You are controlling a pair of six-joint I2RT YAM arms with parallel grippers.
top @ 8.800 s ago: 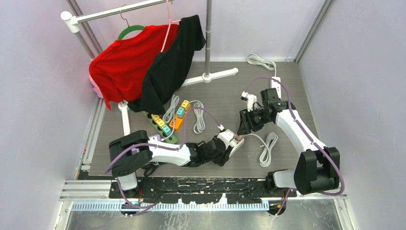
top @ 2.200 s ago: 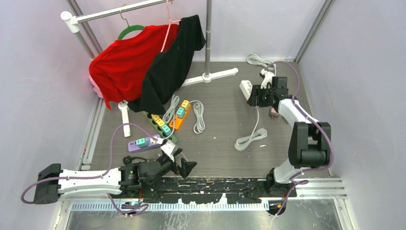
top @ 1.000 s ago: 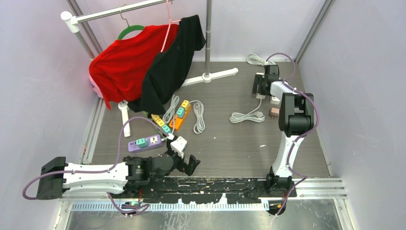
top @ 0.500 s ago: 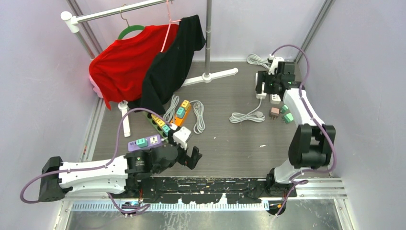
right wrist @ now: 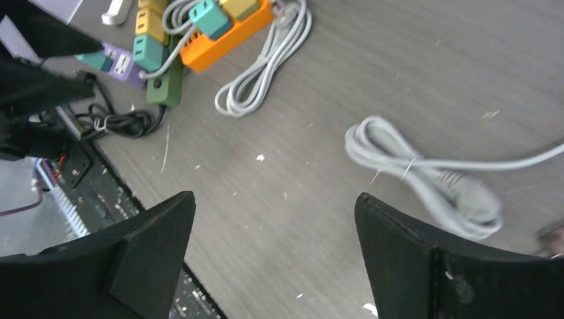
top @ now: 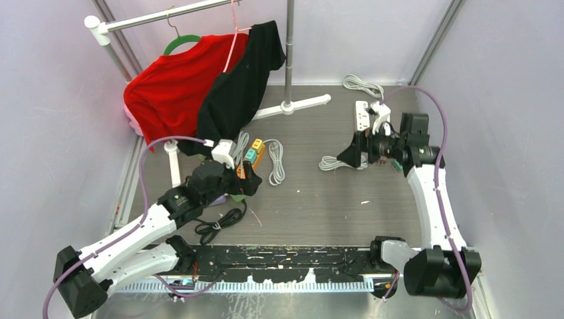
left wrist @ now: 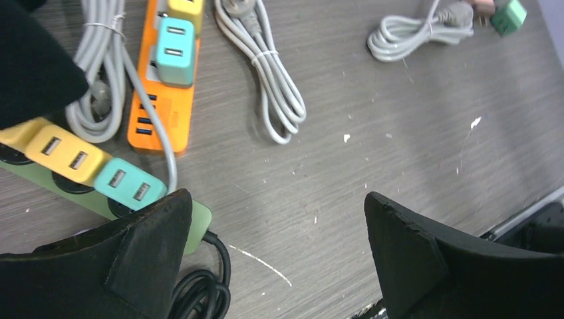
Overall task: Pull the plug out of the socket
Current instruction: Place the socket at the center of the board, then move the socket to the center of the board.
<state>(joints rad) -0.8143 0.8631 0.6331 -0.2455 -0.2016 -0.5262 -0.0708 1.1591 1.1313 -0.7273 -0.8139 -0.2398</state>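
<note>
An orange power strip (left wrist: 163, 86) carries a teal plug (left wrist: 176, 43) and a yellow one. Beside it a green power strip (left wrist: 196, 222) holds yellow plugs (left wrist: 63, 153) and a teal plug (left wrist: 126, 183). My left gripper (left wrist: 276, 226) hovers open just past the green strip's end, nothing between its fingers (left wrist: 153, 246). My right gripper (right wrist: 274, 212) is open and empty above bare table, near a coiled white cable (right wrist: 425, 179). The top view shows the left gripper (top: 246, 183) at the strips and the right gripper (top: 347, 158) by the white coil (top: 330, 163).
A white power strip (top: 362, 114) lies at the back right. A purple strip (right wrist: 123, 66) and a black cable bundle (right wrist: 123, 123) sit near the green strip. A grey cable coil (left wrist: 266, 66) lies right of the orange strip. A clothes rack with red (top: 169, 93) and black shirts fills the back left.
My right gripper opened and drew away from the white strip toward the table's middle. My left arm swung from the near edge up to the coloured strips, still open.
</note>
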